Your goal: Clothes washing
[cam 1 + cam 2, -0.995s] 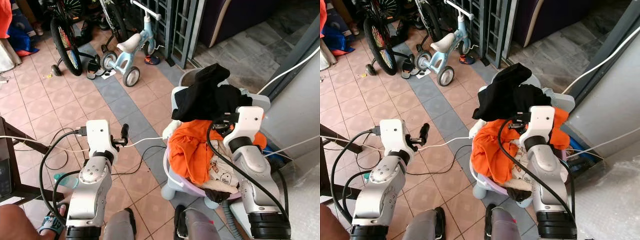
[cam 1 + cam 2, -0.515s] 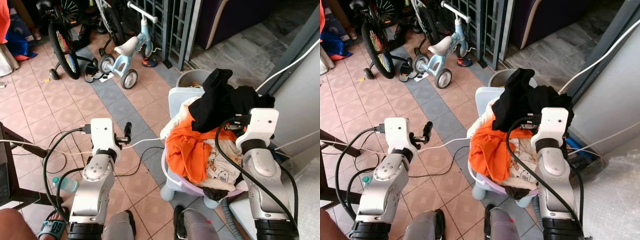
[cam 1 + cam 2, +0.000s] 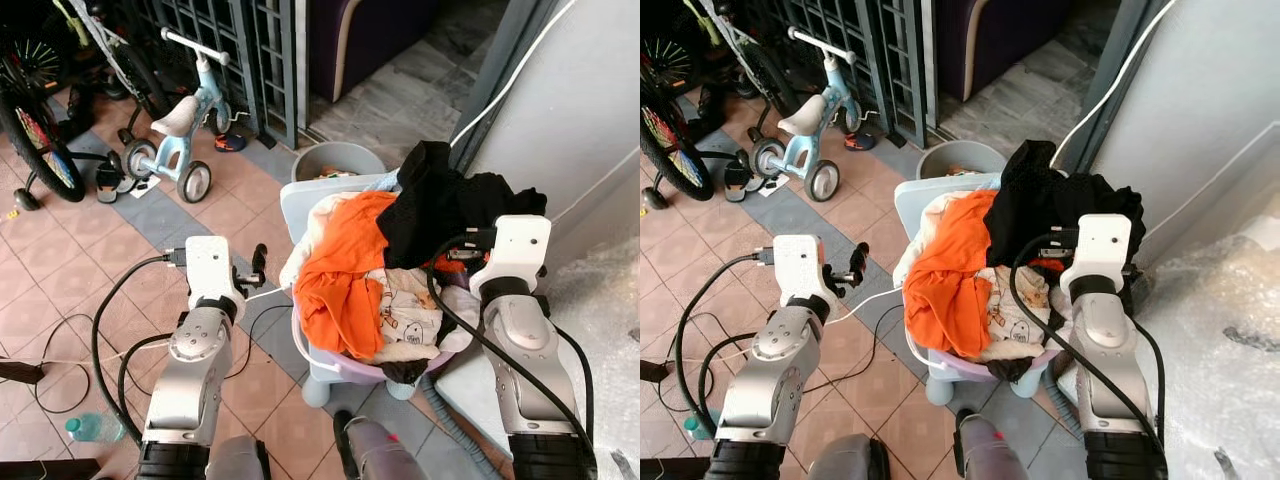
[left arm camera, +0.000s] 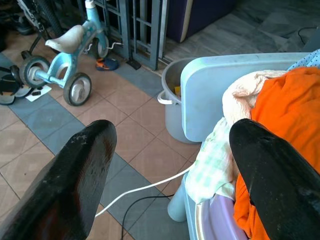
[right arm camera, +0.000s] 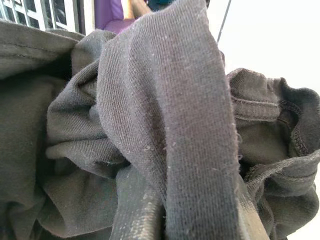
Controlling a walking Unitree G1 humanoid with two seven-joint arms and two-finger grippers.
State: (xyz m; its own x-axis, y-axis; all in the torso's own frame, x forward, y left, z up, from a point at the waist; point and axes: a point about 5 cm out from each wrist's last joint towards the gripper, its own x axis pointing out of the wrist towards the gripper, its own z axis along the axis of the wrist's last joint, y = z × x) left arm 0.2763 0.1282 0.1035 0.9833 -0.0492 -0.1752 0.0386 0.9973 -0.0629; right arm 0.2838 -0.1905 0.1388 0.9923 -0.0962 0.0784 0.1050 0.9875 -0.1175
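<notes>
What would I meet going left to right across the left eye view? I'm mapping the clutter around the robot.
Bicycle wheel → blue tricycle → left gripper → orange garment → black garment → right arm.

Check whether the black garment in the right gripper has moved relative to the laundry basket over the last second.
Yes. The black garment, held up by the right gripper, has shifted across the laundry basket, from above the orange cloth toward the robot's right.
</notes>
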